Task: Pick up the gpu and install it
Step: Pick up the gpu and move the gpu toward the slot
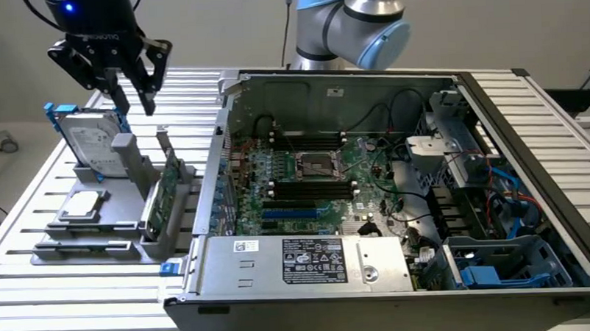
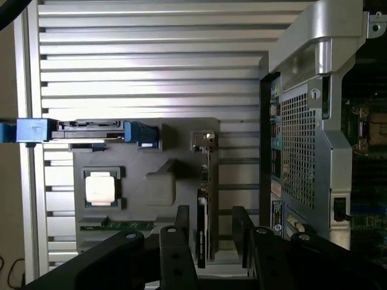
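The gpu (image 1: 164, 193) stands on edge in a slot of the grey parts holder (image 1: 99, 225), green board facing the exterior view's right. In the wrist view the gpu (image 2: 204, 208) appears edge-on as a thin dark strip with a metal bracket at one end. My gripper (image 1: 134, 105) hangs well above the holder, over the hard drive's end and a little to the left of the gpu in the exterior view. Its fingers are open with nothing between them. In the wrist view the gripper (image 2: 211, 222) has one finger on either side of the card's line, clear of it.
A silver hard drive (image 1: 88, 136) with blue rails stands at the holder's far end, and a CPU (image 1: 84, 204) lies flat in the holder. The open computer case (image 1: 229, 109), with the green motherboard (image 1: 305, 172) inside, stands close on the exterior view's right.
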Motion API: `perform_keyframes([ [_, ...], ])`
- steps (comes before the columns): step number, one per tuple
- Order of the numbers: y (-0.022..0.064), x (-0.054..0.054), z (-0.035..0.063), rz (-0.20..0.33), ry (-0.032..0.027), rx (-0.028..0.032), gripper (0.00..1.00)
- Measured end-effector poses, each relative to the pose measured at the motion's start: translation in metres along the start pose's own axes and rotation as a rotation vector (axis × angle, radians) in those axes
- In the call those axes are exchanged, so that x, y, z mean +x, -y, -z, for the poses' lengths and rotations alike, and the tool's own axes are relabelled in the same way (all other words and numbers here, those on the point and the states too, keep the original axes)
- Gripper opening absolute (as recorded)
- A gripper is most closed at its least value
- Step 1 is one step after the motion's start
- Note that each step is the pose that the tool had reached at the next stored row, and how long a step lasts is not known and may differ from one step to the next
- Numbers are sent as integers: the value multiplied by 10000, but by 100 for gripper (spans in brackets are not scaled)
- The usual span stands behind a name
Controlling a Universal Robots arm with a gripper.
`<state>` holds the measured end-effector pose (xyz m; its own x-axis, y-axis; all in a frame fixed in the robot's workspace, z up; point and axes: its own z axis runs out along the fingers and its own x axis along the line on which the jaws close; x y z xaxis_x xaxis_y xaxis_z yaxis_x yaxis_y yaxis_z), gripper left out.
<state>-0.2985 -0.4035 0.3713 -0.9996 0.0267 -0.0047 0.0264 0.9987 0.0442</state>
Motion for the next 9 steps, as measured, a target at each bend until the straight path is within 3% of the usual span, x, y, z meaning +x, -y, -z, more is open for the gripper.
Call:
perform_keyframes([
  [9,39,0,-162,5,0,0,42],
])
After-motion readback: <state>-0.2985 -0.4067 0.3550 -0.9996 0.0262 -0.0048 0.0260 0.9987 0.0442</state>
